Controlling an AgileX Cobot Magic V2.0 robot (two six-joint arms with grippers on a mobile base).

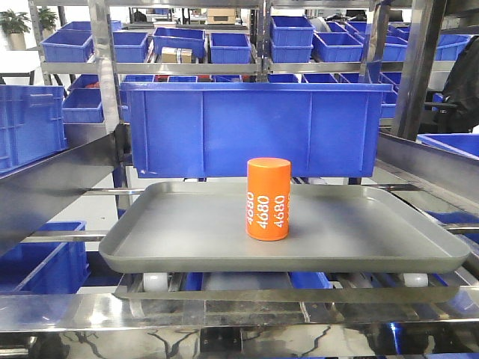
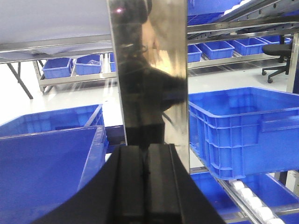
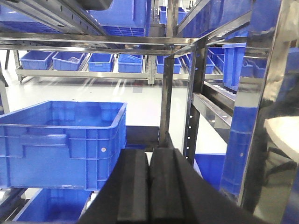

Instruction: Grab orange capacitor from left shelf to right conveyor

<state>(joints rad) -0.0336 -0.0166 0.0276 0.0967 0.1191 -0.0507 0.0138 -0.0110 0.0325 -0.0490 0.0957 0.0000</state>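
Steel post [image 2: 149,70] stands mid-frame in the left wrist view; left claw [image 2: 145,154] pinched together, empty. Orange capacitor [image 1: 268,199] stands upright mid grey tray [image 1: 187,224] on left shelf [image 1: 224,307], long axis vertical. Right claw [image 3: 148,158] also pressed together, empty. Neither wrist view shows the capacitor, so can't tell which arm is nearer.

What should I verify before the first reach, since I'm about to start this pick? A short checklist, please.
1. Orange capacitor upright on the grey tray: ok.
2. Tray bare around it: ok.
3. Left gripper open for grasping: not ok, jaws shut.
4. Right gripper open: not ok, jaws shut.
5. Gap to the blue bin behind: cannot tell.
6. Right conveyor in view: not ok, no view shows it.
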